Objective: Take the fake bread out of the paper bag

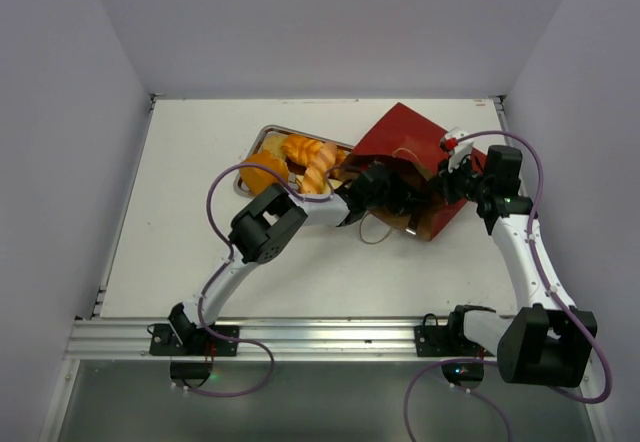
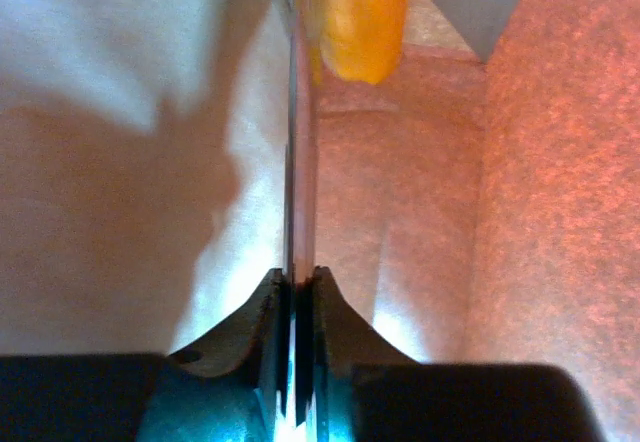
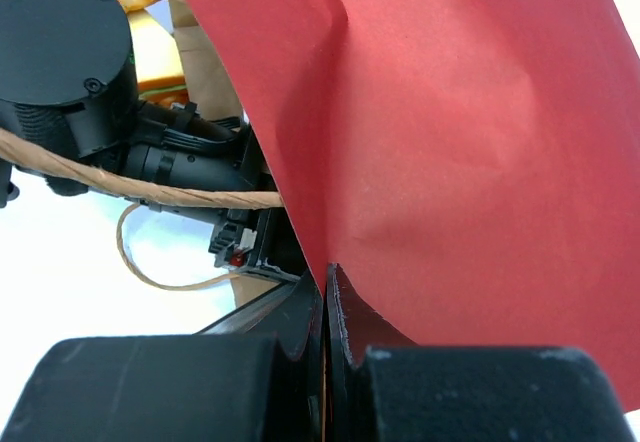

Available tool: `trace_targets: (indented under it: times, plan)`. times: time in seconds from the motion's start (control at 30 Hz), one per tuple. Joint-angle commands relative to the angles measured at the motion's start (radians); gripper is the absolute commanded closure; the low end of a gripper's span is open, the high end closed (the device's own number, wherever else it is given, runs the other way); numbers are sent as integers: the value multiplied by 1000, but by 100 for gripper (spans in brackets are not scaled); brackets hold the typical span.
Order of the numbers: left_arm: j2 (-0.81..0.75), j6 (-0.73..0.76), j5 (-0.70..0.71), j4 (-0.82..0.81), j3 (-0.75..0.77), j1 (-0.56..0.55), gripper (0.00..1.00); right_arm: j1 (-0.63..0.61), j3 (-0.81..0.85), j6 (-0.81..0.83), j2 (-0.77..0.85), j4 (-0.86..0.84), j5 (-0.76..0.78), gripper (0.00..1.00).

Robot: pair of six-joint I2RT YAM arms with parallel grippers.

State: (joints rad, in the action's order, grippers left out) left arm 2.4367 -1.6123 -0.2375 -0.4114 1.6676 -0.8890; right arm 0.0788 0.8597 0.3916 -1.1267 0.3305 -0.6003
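Orange bread (image 2: 362, 22) (glossy, stiff, light, probably slippery) is seen just past the left claw (image 2: 298, 280), inside the paper bag (image 2: 560, 212). Left claw is clenched on a thin sheet, apparently bag wall. Right claw (image 3: 326, 284) is pinched on the bag's red side. Bread is best gripped across its narrow middle.

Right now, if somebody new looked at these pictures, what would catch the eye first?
First the tall red paper bag, lying on its side right of centre on the white table, its edge pinched by the right gripper. Next the glossy orange toy bread heaped on the metal tray just left of it. Inside the bag, the left gripper pinches a thin sheet edge-on, an orange piece beyond.
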Motion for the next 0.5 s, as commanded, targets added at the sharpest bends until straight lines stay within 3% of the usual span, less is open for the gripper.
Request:
trace_targets:
  times: [0.0, 0.2, 0.47]
  plan:
    - [-25, 11, 55, -15, -35, 45, 89, -16, 9, -17, 21, 16, -73, 100]
    - [-85, 40, 66, -50, -112, 51, 99, 2, 12, -28, 25, 15, -67, 100]
    - [-157, 57, 63, -132, -207, 51, 97, 21, 15, -30, 30, 13, -53, 100]
